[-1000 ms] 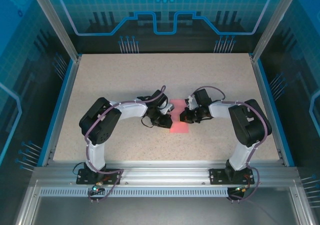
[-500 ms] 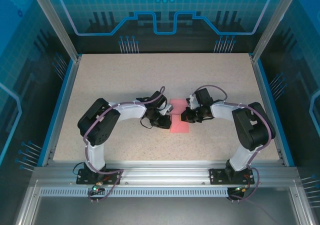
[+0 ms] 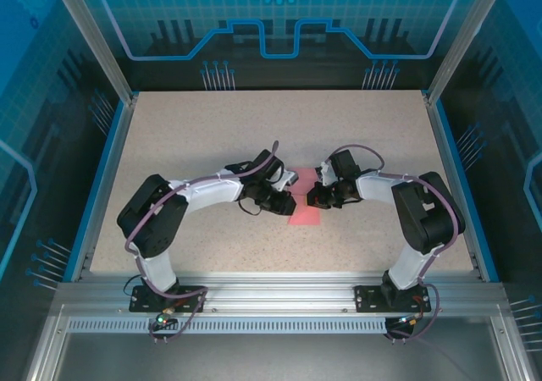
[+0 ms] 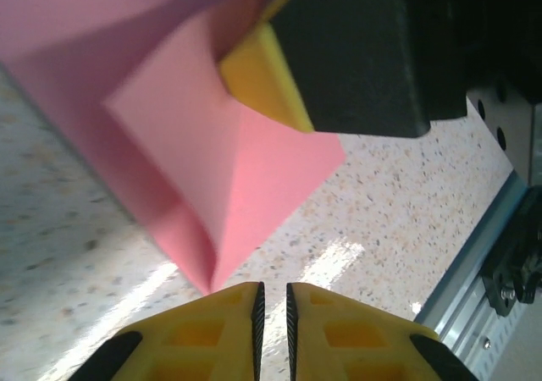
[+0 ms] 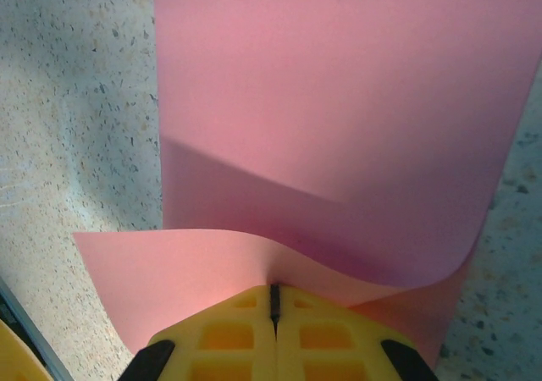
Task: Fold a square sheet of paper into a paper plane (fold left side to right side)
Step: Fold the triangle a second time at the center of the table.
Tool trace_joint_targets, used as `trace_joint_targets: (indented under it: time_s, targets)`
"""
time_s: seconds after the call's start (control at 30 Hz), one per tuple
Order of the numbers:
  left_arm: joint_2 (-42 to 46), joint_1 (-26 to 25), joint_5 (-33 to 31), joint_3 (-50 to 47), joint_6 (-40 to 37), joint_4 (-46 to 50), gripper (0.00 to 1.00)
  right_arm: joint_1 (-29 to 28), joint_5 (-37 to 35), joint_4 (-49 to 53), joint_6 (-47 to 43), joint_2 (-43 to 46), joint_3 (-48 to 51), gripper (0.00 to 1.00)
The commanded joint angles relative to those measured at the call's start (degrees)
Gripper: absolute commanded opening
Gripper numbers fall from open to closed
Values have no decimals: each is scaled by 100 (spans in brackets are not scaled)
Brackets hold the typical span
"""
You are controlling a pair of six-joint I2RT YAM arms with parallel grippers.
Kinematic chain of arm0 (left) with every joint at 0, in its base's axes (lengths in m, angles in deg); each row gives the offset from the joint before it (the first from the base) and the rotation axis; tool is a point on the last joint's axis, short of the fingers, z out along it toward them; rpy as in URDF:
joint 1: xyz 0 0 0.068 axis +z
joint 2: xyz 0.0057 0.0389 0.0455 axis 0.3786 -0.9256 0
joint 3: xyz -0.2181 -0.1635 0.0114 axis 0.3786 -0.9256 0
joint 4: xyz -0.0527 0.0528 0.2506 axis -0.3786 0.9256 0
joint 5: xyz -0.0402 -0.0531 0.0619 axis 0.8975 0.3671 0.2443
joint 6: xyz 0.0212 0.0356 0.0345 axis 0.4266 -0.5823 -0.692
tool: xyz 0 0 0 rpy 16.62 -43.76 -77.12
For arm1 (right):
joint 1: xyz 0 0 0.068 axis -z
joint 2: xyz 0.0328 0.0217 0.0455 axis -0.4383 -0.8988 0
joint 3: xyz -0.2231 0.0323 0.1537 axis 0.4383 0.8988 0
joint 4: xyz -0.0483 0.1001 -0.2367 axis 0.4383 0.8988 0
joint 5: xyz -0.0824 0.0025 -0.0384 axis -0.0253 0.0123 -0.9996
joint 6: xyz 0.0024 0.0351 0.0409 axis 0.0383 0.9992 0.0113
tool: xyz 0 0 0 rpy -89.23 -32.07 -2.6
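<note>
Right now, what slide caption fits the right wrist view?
The right gripper pinches the curled-up edge of the square sheet of paper over the speckled table.

The top camera looks steeply down from high at the near side over the whole table point(image 3: 212, 135), while both wrist cameras sit very close and low, facing from opposite sides the square sheet of paper point(image 3: 303, 216) at centre frame.

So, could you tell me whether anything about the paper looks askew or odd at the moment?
The square sheet of paper isn't flat: the edge pinched in the shut right gripper bows up in a curl over the rest. No tear shows; that looks like a fold in progress.
</note>
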Motion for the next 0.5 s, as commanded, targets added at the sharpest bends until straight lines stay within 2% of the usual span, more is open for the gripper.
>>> trace_joint_targets:
  time_s: [0.0,0.47]
  targets:
    - [-291,-142,210,249,58,-23,18,-67,-8,96,-7,-91,83,0]
    - [-697,-127,-621,252,154,35,18,-66,1,123,-33,-66,99,0]
